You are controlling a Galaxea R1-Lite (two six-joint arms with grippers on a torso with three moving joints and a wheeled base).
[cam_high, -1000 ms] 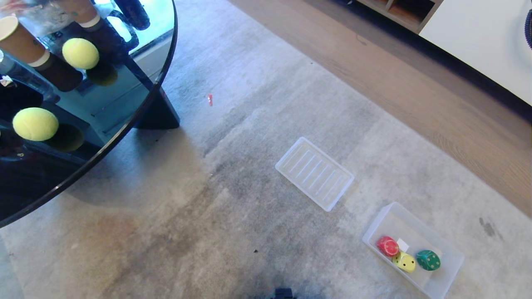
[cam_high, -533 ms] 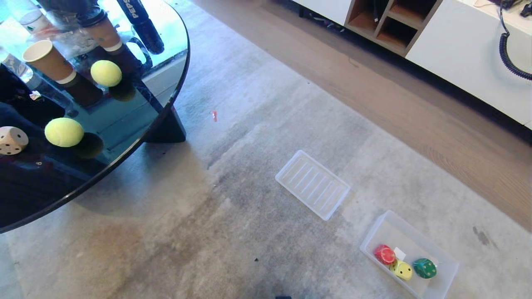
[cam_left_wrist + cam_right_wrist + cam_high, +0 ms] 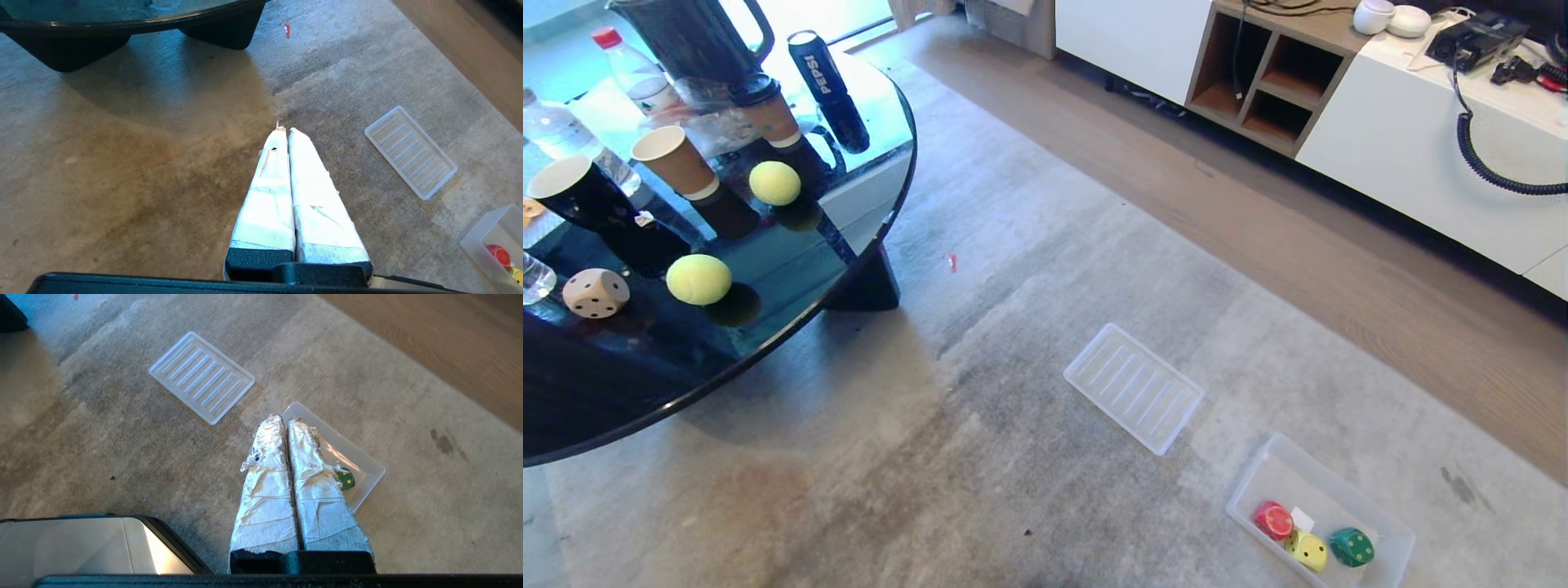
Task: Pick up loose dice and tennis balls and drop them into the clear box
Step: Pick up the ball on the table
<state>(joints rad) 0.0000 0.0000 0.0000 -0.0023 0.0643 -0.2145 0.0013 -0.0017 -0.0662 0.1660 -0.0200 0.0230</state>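
Head view cuts off the clear box (image 3: 1262, 482) at the bottom edge, and neither arm shows there; inside it sit three dice, red (image 3: 1273, 520), yellow (image 3: 1309, 550) and green (image 3: 1352, 546). On the dark glass desk (image 3: 792, 327): two tennis balls (image 3: 698, 279) (image 3: 774, 183) and one beige die (image 3: 596, 293); grey rug, wood floor beyond. Left hand (image 3: 284, 131) and right hand (image 3: 286, 421) both pressed together, holding nothing, over the rug.

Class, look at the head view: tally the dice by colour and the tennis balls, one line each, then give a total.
Red dice: 1
Yellow dice: 1
Green dice: 1
Beige dice: 1
Tennis balls: 2
Total: 6
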